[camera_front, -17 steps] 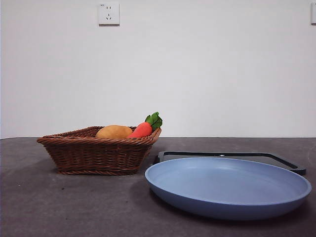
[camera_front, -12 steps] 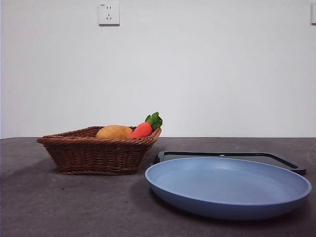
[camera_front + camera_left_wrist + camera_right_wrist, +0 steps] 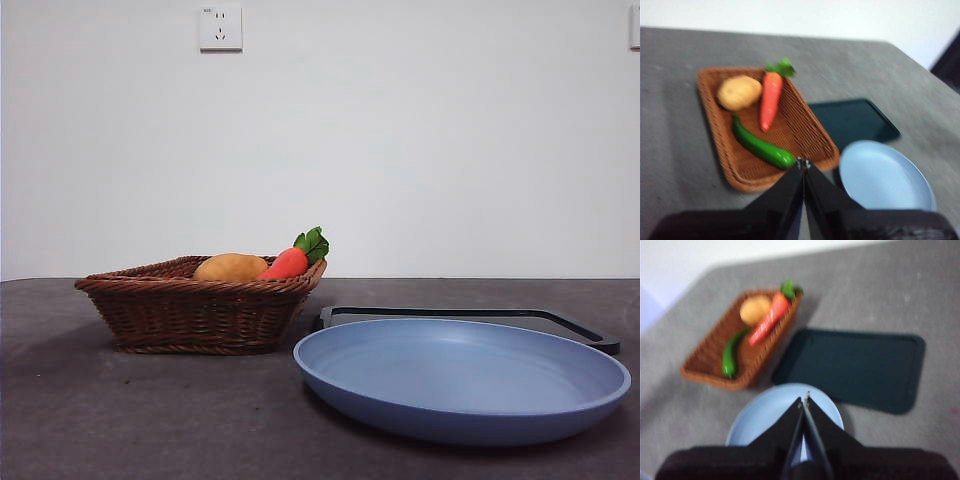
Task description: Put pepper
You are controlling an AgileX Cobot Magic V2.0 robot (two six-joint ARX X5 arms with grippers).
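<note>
Pepper [image 3: 761, 146] lies flat in the wicker basket [image 3: 715, 131], dark green, slightly curved. Carrot [image 3: 770, 97] lies beside it on the basket floor, leafy top toward the far rim; potato [image 3: 739, 92] sits next to the carrot's upper half, near the pepper's thin end. From the front view only the potato [image 3: 231, 267] and carrot [image 3: 295, 257] show above the basket rim [image 3: 190, 285]; pepper is hidden there.

Left claw [image 3: 803, 162]: jaws pressed together, nothing between them. It hangs above the bench [image 3: 670, 100], tips over the basket's near edge, pepper's thick end just beyond the tips. Blue plate [image 3: 882, 177] lies to one side of this claw, dark tray [image 3: 852, 120] beyond the plate.

Right claw [image 3: 804, 400]: jaws together, empty, poised above the blue plate [image 3: 765, 415]. Basket [image 3: 707, 372] with the pepper [image 3: 731, 356] lies well off to its side; dark tray [image 3: 855, 367] just ahead.

Neither arm appears in the front view.
</note>
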